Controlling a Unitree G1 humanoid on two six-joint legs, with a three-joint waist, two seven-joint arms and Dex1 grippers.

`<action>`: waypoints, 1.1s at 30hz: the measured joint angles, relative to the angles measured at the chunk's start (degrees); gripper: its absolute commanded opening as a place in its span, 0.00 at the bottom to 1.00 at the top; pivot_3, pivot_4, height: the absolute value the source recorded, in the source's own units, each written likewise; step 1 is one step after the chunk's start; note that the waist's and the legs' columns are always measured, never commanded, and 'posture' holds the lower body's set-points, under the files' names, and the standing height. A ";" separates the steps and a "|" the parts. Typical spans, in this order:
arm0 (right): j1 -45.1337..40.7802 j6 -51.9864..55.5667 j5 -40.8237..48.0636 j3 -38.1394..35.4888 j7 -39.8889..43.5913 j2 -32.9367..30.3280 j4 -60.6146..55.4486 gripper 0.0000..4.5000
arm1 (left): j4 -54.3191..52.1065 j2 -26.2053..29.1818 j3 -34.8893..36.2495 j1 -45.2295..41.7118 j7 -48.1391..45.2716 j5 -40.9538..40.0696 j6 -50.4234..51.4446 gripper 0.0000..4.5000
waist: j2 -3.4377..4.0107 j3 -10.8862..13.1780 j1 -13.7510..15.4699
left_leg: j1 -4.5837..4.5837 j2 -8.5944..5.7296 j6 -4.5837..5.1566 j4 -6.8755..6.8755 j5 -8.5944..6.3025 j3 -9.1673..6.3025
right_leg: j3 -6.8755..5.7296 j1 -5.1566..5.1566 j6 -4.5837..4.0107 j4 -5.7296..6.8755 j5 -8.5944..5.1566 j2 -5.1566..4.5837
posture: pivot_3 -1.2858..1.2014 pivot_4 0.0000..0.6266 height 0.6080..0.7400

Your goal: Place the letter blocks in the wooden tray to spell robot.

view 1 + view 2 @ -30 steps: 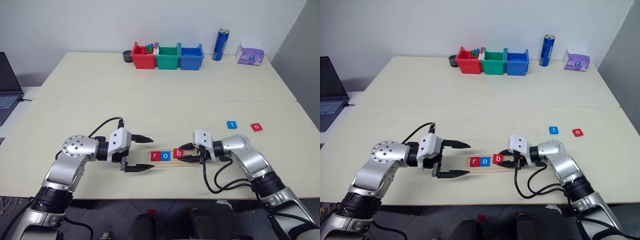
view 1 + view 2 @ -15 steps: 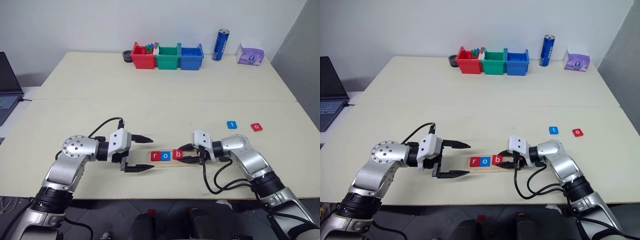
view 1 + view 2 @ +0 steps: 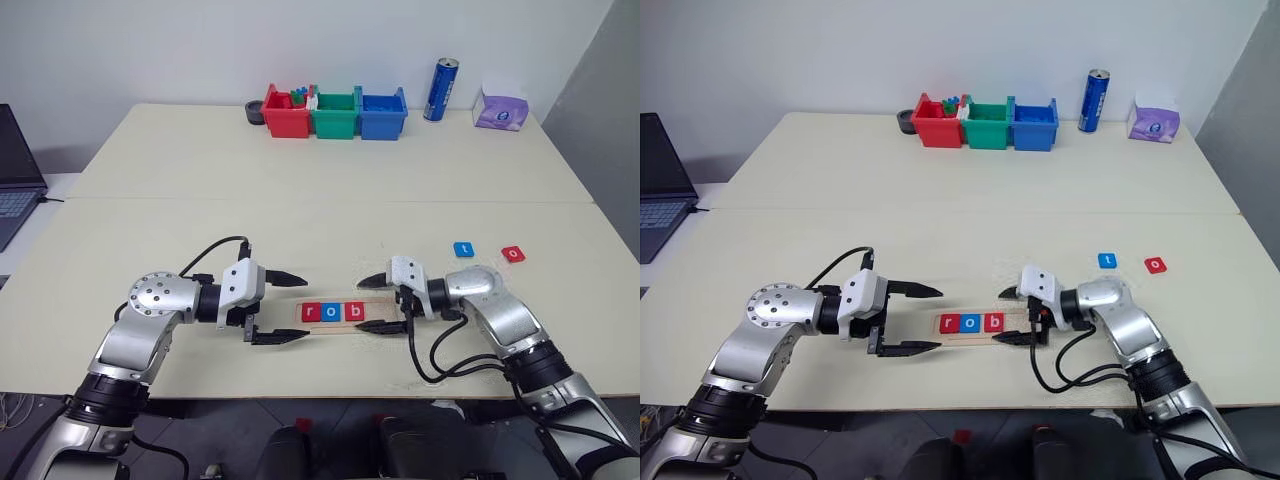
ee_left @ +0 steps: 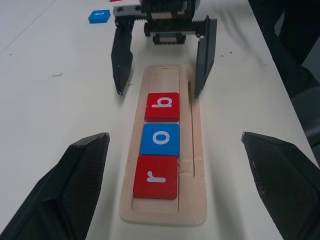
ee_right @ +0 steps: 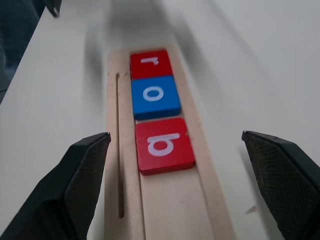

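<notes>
The wooden tray (image 3: 378,313) lies on the table near its front edge, between my two grippers. Three letter blocks sit side by side in its groove: a red r (image 3: 311,312), a blue o (image 3: 332,312) and a red b (image 3: 353,311). The part of the groove to the right of the b is bare. My right gripper (image 3: 359,305) stands open at the tray's right end, one finger on each side, holding nothing. At the tray's left end my left gripper (image 3: 301,308) is open and empty. A blue t (image 3: 464,250) and a red o (image 3: 513,254) lie loose farther right.
Red (image 3: 286,113), green (image 3: 335,114) and blue (image 3: 383,114) bins stand in a row at the table's far edge. A blue can (image 3: 441,90) and a tissue pack (image 3: 501,109) are to their right. A laptop (image 3: 14,170) sits off the left side.
My right gripper has opened wide and let go of the red b, which now lies in the tray beside the blue o. The left gripper has not moved.
</notes>
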 measured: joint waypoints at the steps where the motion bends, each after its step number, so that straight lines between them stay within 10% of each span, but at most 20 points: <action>1: 0.01 0.79 0.34 -0.71 -0.26 -0.56 -1.21 1.00 | 0.00 -0.21 -0.05 -0.01 0.09 0.00 0.00 1.00 | 0.00 0.00 0.02 | 0.00 0.00 0.00 0.00 0.00 0.00 | 0.01 0.00 0.00 0.00 0.00 -0.01 | 0.52 0.24 1.00; 16: 18.79 19.97 4.44 -24.87 -25.26 -6.39 -26.21 1.00 | -0.26 -19.66 -6.84 -13.00 17.21 3.49 8.86 1.00 | -0.05 -0.01 1.14 | -0.09 -0.12 0.00 0.04 0.00 0.00 | 0.10 0.02 0.05 -0.02 0.02 -0.05 | 0.52 0.24 1.00; 33: 11.15 10.16 0.05 -34.91 -38.13 -9.89 2.40 1.00 | 11.13 -33.40 -14.20 -19.27 28.08 12.56 7.85 1.00 | 0.01 -0.05 -0.02 | 0.00 -0.11 0.02 -0.04 0.01 0.10 | 0.27 0.03 0.09 -0.05 0.07 0.03 | 0.52 0.24 1.00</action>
